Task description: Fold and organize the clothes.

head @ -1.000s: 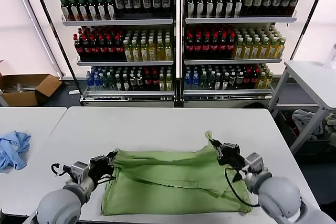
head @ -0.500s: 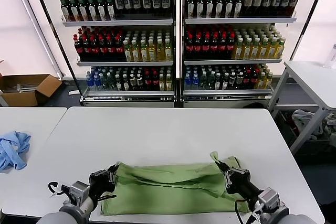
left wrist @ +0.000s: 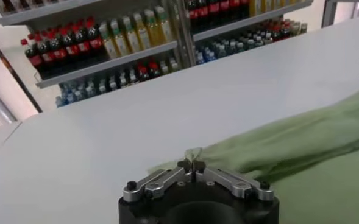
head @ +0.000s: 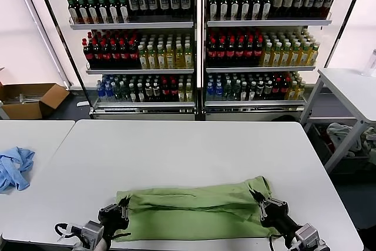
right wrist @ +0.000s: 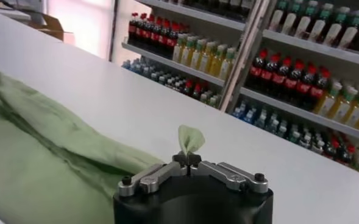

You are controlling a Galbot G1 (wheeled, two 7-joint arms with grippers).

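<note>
At the near edge of the surface [head: 194, 145], my left end effector [head: 121, 208] and right end effector [head: 258, 199] each pinch a corner of the polo shirt [head: 194, 213]; level, matched pulling should keep the fold straight.

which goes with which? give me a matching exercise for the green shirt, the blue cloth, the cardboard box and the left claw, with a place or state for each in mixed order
Column one:
1. green shirt
2. blue cloth
3. cardboard box
4. left claw

Column two:
A. on the floor, to the left of the bottle shelves
B. shut on a corner of green fabric
C. bunched on the smaller side table at far left
D. stretched out along the near edge of the main table

Pairs: 1-D, 2-C, 3-A, 4-B
</note>
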